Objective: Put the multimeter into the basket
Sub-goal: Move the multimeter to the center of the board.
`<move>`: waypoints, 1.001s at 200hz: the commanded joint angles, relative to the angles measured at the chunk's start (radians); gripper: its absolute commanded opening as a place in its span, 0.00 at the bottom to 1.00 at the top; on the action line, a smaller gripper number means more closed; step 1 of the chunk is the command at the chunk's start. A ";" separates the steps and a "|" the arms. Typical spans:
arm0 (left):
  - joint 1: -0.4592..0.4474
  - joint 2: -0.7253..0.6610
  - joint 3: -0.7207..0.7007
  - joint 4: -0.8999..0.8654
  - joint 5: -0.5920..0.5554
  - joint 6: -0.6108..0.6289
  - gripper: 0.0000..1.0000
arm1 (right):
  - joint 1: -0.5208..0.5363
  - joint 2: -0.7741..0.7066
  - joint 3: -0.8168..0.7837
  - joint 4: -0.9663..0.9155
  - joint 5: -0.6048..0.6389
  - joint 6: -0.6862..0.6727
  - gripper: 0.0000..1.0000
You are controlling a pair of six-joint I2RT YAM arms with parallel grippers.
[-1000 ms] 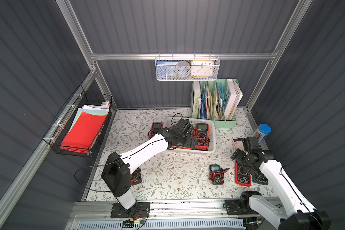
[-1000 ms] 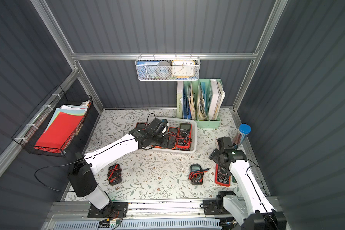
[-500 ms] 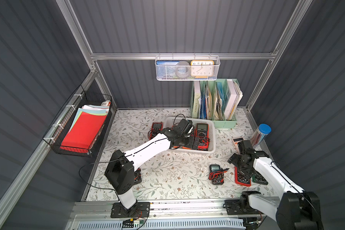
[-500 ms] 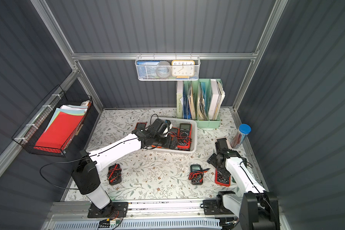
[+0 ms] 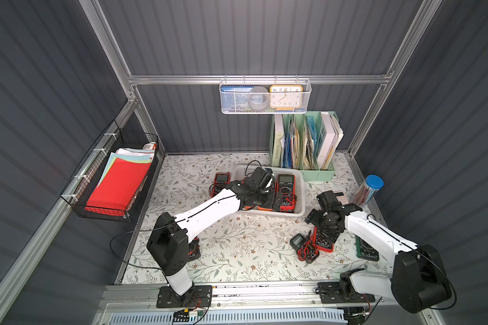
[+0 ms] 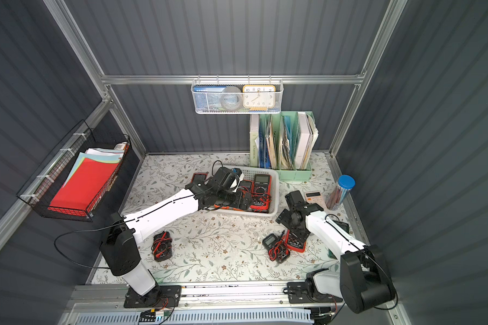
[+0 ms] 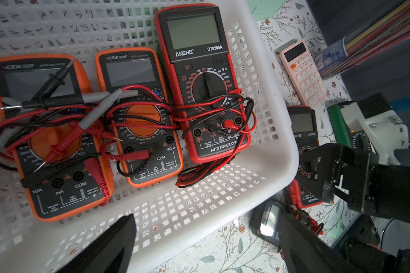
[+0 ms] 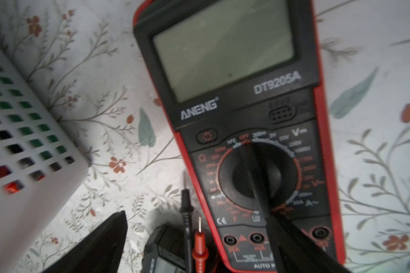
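Note:
The white perforated basket (image 5: 301, 208) (image 6: 273, 211) (image 7: 279, 151) stands at mid-table and holds two orange multimeters (image 7: 140, 118) and a red one (image 7: 206, 82) with tangled leads. My left gripper (image 5: 276, 199) (image 6: 244, 201) (image 7: 204, 238) hovers open and empty over the basket's front rim. Another red multimeter (image 5: 326, 247) (image 6: 297, 245) (image 8: 234, 94) lies flat on the table to the basket's right. My right gripper (image 5: 325, 233) (image 6: 297, 234) (image 8: 197, 245) hangs open just above its lower end, one finger (image 8: 294, 245) over its face.
A small black meter (image 5: 297, 241) (image 8: 163, 256) with probes lies beside the red one. More meters (image 6: 161, 246) lie left of the basket (image 5: 221, 180), by the left arm's base, and a green one (image 5: 365, 249). Pink calculator (image 6: 313, 195), pen tube (image 5: 369, 188), file holder (image 5: 304, 146) stand nearby.
My right gripper has come down and toward the table's middle, over the red multimeter on the table. The left gripper has stayed over the basket. Both remain open.

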 commanded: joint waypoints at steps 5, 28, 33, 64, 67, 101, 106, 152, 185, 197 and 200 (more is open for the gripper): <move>0.000 -0.030 -0.014 0.000 0.008 0.006 0.99 | 0.004 -0.041 0.059 -0.070 0.027 0.019 0.99; 0.001 -0.036 -0.014 -0.002 0.010 0.008 0.99 | 0.002 -0.125 0.075 -0.138 0.129 -0.042 0.99; 0.000 -0.036 -0.014 -0.002 0.011 0.008 0.99 | 0.001 -0.137 0.073 -0.145 0.153 -0.052 0.99; 0.001 -0.045 -0.017 -0.004 0.014 0.006 0.99 | -0.014 -0.150 0.062 -0.190 0.202 -0.135 0.99; 0.000 -0.046 -0.017 -0.005 0.015 0.006 0.99 | -0.014 -0.144 0.060 -0.194 0.206 -0.141 0.99; 0.000 -0.056 -0.015 -0.014 0.015 0.007 0.99 | -0.016 -0.051 0.048 -0.192 0.210 -0.190 0.99; 0.001 -0.056 -0.015 -0.016 0.015 0.008 0.99 | -0.016 -0.033 0.048 -0.192 0.208 -0.197 0.99; 0.001 -0.065 -0.024 -0.027 0.003 0.005 0.99 | -0.019 0.043 0.021 -0.103 0.208 -0.245 0.99; 0.000 -0.064 -0.021 -0.029 -0.004 -0.003 0.99 | -0.026 0.111 0.022 -0.053 0.165 -0.260 0.99; 0.001 -0.061 -0.016 -0.033 -0.006 -0.006 0.99 | -0.028 0.137 0.022 -0.038 0.151 -0.262 0.99; 0.001 -0.061 -0.015 -0.034 -0.006 -0.006 0.99 | -0.029 0.143 0.022 -0.034 0.149 -0.262 0.99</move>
